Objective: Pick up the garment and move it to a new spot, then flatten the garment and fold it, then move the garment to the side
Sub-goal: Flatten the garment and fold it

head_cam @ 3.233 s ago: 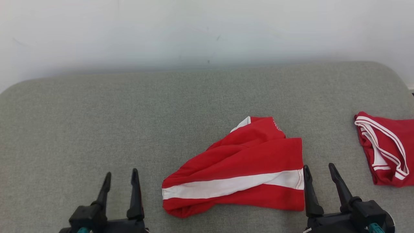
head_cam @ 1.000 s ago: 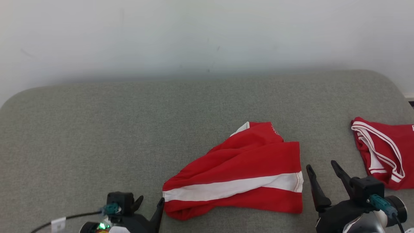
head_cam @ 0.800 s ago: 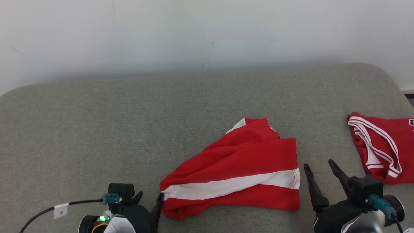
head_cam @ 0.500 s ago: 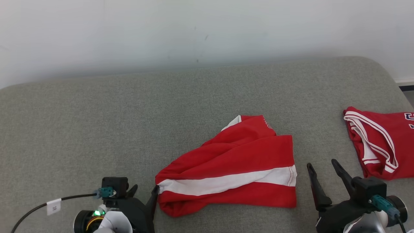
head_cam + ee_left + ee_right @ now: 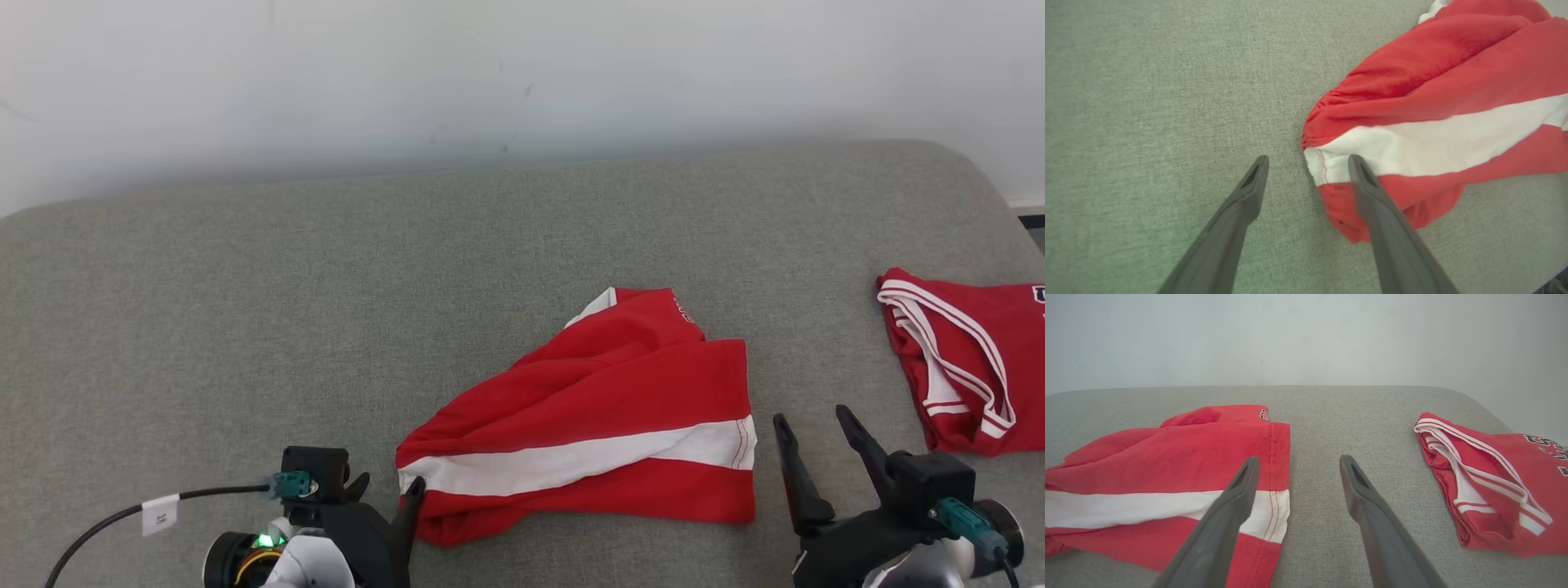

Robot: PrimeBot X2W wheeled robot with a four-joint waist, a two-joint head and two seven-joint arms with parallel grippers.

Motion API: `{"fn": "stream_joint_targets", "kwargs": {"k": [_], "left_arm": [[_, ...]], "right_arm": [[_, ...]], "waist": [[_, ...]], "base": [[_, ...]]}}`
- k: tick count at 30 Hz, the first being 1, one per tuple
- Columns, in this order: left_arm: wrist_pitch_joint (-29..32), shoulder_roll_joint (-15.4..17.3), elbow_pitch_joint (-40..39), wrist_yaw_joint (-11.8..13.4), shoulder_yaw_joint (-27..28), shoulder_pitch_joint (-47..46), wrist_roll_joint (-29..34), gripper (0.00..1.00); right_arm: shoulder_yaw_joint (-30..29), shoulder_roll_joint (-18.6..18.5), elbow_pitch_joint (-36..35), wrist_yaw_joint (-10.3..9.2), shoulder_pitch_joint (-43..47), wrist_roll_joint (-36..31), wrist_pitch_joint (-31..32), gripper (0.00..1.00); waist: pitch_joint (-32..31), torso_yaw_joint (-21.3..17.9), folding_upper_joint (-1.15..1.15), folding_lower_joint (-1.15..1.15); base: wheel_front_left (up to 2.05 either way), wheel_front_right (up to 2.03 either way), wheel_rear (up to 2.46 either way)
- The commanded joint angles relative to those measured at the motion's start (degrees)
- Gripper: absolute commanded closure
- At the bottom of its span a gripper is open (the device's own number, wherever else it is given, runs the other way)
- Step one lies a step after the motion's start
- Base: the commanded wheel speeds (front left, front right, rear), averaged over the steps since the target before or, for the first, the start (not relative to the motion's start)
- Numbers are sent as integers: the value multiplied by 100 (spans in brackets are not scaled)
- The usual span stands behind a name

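Garment location: we recorded the red garment with a white stripe (image 5: 588,425) lying crumpled on the grey upholstered surface (image 5: 286,310), right of centre. Our left gripper (image 5: 1308,161) had its jaws apart at the garment's left end, one finger over the white stripe, the other over bare fabric. Our right gripper (image 5: 810,416) stood spread just beside the right hem, holding nothing. A second red garment (image 5: 963,367) lay farther right.

Bare room: grey upholstery (image 5: 326,286), white wall (image 5: 490,73)

Materials and finishes
Garment (image 5: 604,425): soft matt red cloth, white band. Upholstered surface (image 5: 326,327): coarse grey weave. Left gripper (image 5: 1307,159) fingers (image 5: 1237,220): smooth matt dark plastic.
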Motion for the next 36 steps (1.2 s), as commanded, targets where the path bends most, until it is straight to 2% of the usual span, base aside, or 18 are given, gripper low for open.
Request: {"fn": "stream_joint_targets", "kwargs": {"k": [1, 5, 12, 13, 14, 15, 20, 25, 29, 36], "left_arm": [[62, -17, 86, 66, -6, -95, 28, 0], [156, -51, 254, 176, -28, -222, 83, 0], [405, -111, 643, 517, -107, -437, 209, 0], [463, -112, 680, 542, -140, -444, 232, 36], [481, -119, 685, 560, -177, -438, 264, 60], [495, -132, 684, 586, -201, -419, 276, 100], [480, -202, 518, 730, -350, -162, 374, 100], [305, -258, 95, 766, -431, 121, 346, 100], [268, -253, -60, 781, -445, 158, 326, 100], [262, -244, -138, 781, -480, 18, 321, 100]], "right_arm": [[40, 40, -26, -14, -67, -28, -32, 0], [68, 36, -25, -14, -112, -23, -44, 0], [22, 5, 9, -14, -203, -8, -42, 0], [10, -10, 26, -14, -229, -20, -16, 0], [5, -28, 46, -14, -257, -48, 53, 0], [18, -33, 56, -14, -288, -72, 129, 0], [60, -88, 56, -14, -394, -203, 793, 0], [-72, 39, -184, -14, -290, -169, 1693, 0], [-100, 80, -149, -14, -360, -136, 2186, 0], [242, -105, 136, -14, -656, 48, 2460, 0]], "waist": [[60, -27, 0, 0], [126, -82, 0, 0], [308, -167, 0, 0], [338, -166, 0, 0], [379, -162, 0, 0], [408, -154, 0, 0], [550, -60, 0, 0], [630, 104, 0, 0], [668, 157, 0, 0], [742, 198, 0, 0]], "base": [[0, 0, 0], [0, 0, 0], [0, 0, 0], [0, 0, 0], [0, 0, 0], [0, 0, 0], [0, 0, 0], [0, 0, 0], [0, 0, 0], [0, 0, 0]]}}
